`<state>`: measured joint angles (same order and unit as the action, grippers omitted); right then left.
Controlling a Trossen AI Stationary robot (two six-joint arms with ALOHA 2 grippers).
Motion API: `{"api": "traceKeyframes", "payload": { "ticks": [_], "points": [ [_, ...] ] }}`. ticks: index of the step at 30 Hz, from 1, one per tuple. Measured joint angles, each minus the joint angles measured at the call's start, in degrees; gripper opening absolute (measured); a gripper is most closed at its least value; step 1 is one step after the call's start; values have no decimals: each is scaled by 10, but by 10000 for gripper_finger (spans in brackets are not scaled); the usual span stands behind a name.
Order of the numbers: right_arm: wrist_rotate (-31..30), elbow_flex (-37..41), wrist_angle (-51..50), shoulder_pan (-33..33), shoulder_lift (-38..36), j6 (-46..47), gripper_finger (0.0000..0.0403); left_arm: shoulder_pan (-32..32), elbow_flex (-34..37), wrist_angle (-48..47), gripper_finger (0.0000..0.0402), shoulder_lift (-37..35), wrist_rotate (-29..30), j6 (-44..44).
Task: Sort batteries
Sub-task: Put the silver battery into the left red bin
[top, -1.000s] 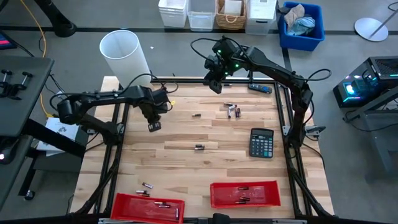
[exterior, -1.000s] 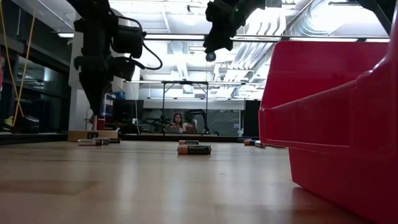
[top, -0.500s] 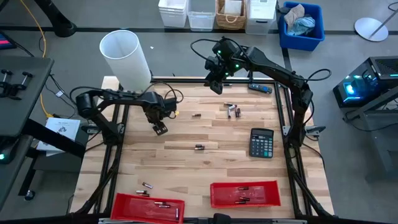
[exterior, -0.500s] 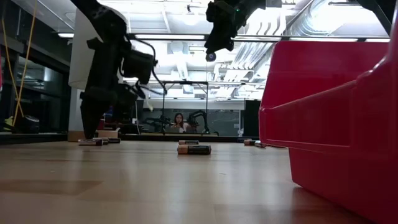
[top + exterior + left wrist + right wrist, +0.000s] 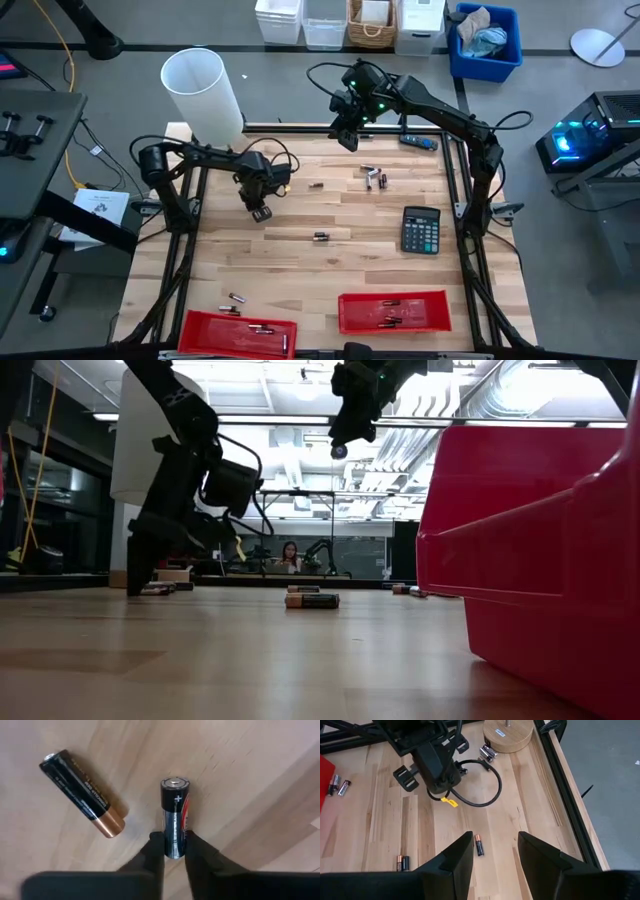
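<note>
My left gripper (image 5: 262,212) is down at the table's left-centre, seen low at the tabletop (image 5: 140,575). In its wrist view its fingers (image 5: 175,851) stand on either side of a black battery with a red label (image 5: 175,815) that lies flat. A black-and-copper battery (image 5: 82,792) lies beside it, untouched. My right gripper (image 5: 347,140) hangs open, high over the far edge (image 5: 495,855) (image 5: 340,445). More batteries lie on their sides: a cluster (image 5: 373,177), one (image 5: 316,185), a pair (image 5: 320,237) and some near the left bin (image 5: 235,300). My left gripper pinches the black-and-red battery at its flat minus end (image 5: 175,847), one fingertip (image 5: 156,845) against each long side. The fingers come from above, pointing down, and lie across the battery. The battery lies flat on the wood, its plus end (image 5: 174,783) pointing away from the gripper.
Two red bins sit at the near edge (image 5: 205,325) (image 5: 350,300), each with batteries inside. A black calculator (image 5: 420,230) lies on the right side and a blue-and-black tool (image 5: 418,142) at the far right. A white cylinder (image 5: 200,85) stands at the far left corner.
My left gripper has moved a little toward the table's right and near edge and has come down from well above the wood to the tabletop, beside the batteries there. The right arm has kept still.
</note>
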<state>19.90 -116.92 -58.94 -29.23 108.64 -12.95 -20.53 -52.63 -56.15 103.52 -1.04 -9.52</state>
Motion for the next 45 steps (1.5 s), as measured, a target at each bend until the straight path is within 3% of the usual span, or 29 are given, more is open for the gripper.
{"api": "traceKeyframes", "payload": {
  "ticks": [5, 12, 16, 20, 27, 33, 40, 45],
  "points": [
    [-2, 0, -1, 0, 0, -11, 149, -2, 10, -1, 30, -55, -5, -16],
    [-2, 0, 1, 0, 0, -37, 149, 24, 10, -64, 30, -237, -83, -66],
    [-1, 0, 3, 0, 0, -55, 149, 97, 7, -66, 30, -336, -144, -85],
    [0, 0, 13, 0, 0, -65, 149, 229, -29, -74, 30, -379, -167, -136],
    [0, 0, 39, 0, 0, -76, 149, 470, -130, -68, 30, -319, -177, -277],
    [0, 0, 40, 0, 0, -84, 149, 615, -163, 3, 30, -229, -257, -330],
    [1, 0, 40, 0, 0, -18, 149, 674, -163, 55, 31, -147, -240, -306],
    [0, 0, 46, 4, 0, 36, 149, 676, -163, 113, 87, -110, -238, -289]
  ]
}}
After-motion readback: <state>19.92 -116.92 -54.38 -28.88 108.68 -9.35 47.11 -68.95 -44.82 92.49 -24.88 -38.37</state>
